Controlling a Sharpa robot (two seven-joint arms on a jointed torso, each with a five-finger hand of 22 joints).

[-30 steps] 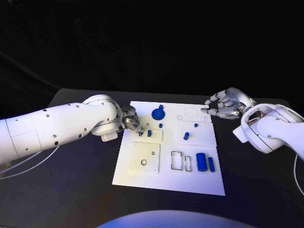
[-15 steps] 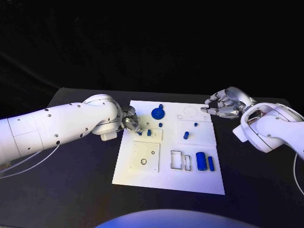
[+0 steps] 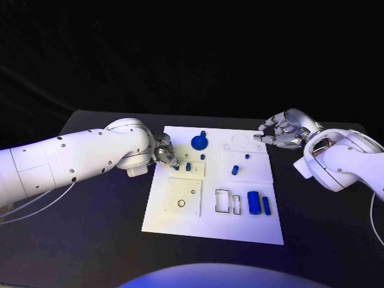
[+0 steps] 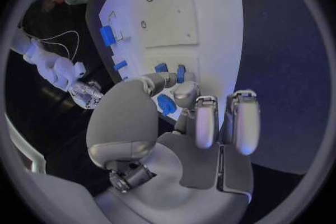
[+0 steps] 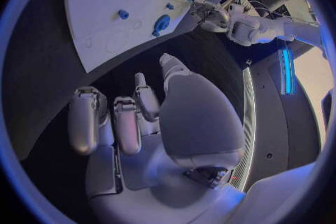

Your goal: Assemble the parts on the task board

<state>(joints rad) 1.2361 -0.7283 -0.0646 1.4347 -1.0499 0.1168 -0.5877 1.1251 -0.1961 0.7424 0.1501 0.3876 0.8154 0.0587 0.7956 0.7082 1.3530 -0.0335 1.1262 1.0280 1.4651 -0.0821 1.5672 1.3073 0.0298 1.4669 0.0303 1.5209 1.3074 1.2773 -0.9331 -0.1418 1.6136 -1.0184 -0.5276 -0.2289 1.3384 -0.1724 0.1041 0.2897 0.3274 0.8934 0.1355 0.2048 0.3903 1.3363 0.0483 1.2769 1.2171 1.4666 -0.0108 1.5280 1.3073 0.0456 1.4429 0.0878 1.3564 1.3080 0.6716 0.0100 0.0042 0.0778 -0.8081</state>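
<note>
Now your left hand (image 3: pixel 164 153) sits at the white task board's (image 3: pixel 183 222) left edge, fingers (image 4: pixel 164 79) reaching two small blue parts (image 3: pixel 182 167); you cannot tell whether they grip one. Your right hand (image 3: pixel 283 133) hovers off the board's far right corner over the black counter (image 3: pixel 88 240), fingers curled, holding nothing.

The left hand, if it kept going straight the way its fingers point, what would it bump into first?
Probably the small blue parts on the task board. The left hand points nearly straight down over its left edge, fingertips right by them, though depth is hard to judge.
</note>
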